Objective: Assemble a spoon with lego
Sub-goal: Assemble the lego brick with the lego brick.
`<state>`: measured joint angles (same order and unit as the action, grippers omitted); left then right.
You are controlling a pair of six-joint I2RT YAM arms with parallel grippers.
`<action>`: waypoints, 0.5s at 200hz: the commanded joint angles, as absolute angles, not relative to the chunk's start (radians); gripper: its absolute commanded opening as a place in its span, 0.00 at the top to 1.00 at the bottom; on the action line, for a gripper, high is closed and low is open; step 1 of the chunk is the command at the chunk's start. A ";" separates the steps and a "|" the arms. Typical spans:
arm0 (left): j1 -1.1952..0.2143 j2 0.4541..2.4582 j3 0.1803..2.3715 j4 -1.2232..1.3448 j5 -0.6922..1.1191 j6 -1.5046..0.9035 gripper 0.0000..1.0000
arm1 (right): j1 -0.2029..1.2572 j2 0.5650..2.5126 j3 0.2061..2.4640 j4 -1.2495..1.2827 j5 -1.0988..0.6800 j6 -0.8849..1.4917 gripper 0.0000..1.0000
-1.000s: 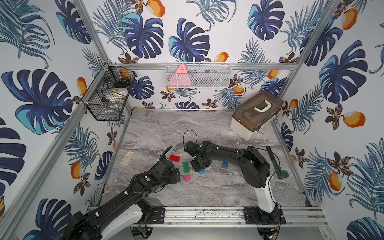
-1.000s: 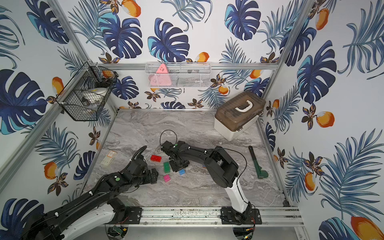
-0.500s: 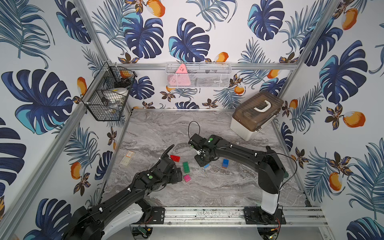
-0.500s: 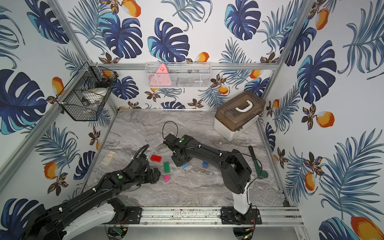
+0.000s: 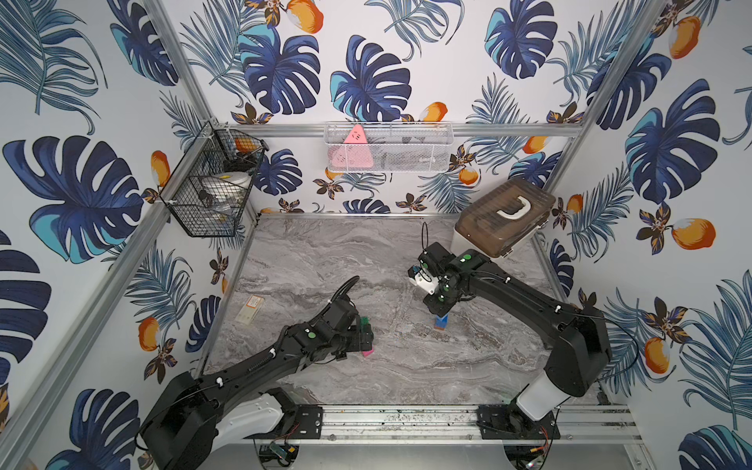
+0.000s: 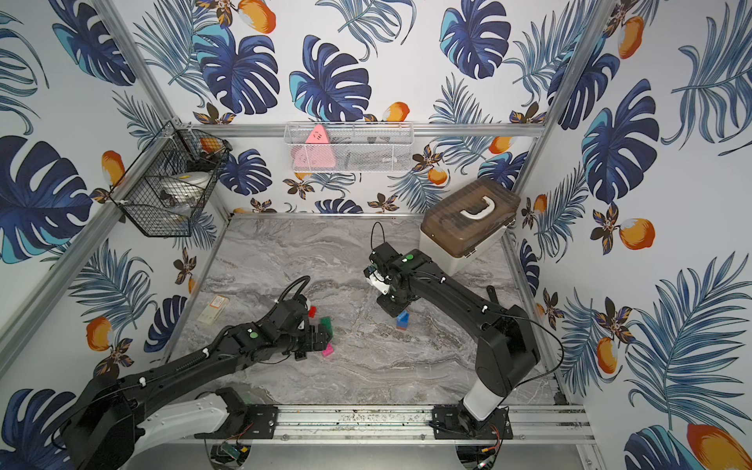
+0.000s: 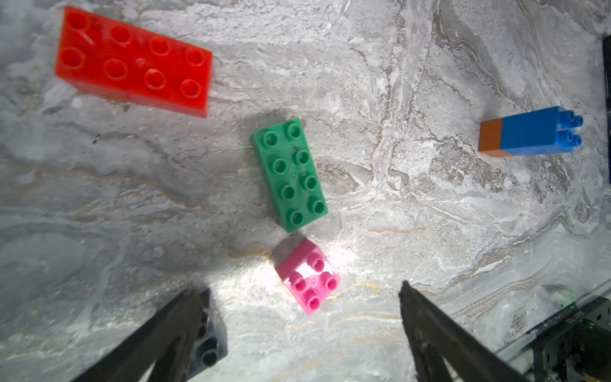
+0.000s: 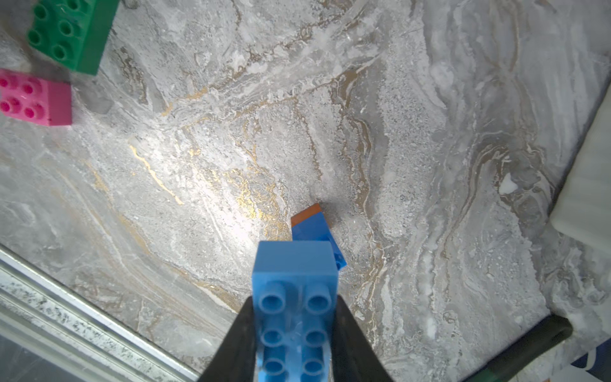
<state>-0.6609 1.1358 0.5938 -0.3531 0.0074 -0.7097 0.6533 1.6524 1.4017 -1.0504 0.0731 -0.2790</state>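
Light-blue lego brick (image 8: 294, 264) clamped in right hand (image 8: 293, 306) above orange-and-blue stem (image 8: 310, 228); left hand (image 7: 301, 291) spread wide.

The far half of the table (image 5: 325, 252) lies bare up to the box (image 5: 502, 219) in its far right corner. In the middle, open marble separates the blue-orange stack (image 5: 441, 321) from the green brick (image 7: 289, 173) and pink brick (image 7: 307, 276), which lie close together. The red brick (image 7: 134, 61) lies apart.

The left gripper (image 7: 299, 289) spreads fingers wide; right gripper (image 8: 294, 299) pinches light-blue brick (image 8: 294, 264).
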 commanded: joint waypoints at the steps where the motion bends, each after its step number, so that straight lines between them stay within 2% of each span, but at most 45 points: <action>1: -0.669 1.174 0.621 -0.304 0.042 -0.687 0.01 | 0.640 1.659 1.373 -1.025 0.044 -0.402 0.78; 100: -0.676 1.293 0.672 -0.235 0.090 -0.673 0.01 | 0.591 1.633 1.289 -1.015 0.062 -0.617 0.77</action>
<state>-0.6750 1.2846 0.6647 -0.2707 0.0772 -0.6811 0.5934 1.6421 1.2964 -1.0122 0.0475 -0.5491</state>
